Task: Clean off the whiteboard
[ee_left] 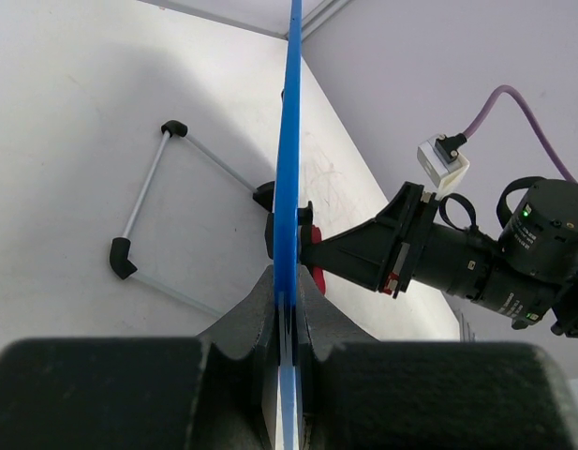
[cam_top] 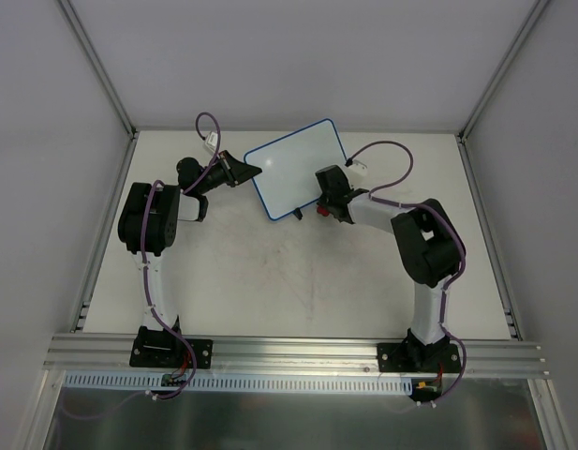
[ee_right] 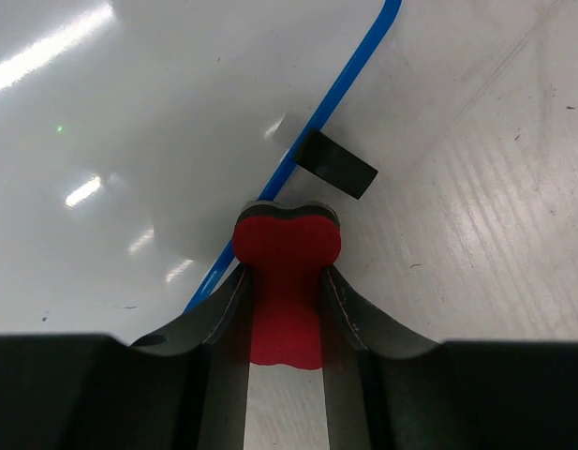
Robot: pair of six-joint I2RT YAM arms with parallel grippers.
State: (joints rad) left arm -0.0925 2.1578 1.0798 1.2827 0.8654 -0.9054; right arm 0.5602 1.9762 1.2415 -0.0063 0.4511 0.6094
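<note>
Black-and-white arms (cam_top: 155, 281), purple cables (cam_top: 387, 142), dark grey fingers (ee_right: 218, 309)

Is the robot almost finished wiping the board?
Nearly, it seems. The whiteboard looks white, with only tiny dark specks in the right wrist view. The left gripper clamps its rim; the right gripper holds the red eraser by its edge. Left: wipe those specks.

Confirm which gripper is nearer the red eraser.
Right. The right gripper is shut on the red eraser at the whiteboard's near edge; the left gripper clamps the board's left edge, apart from the eraser.
</note>
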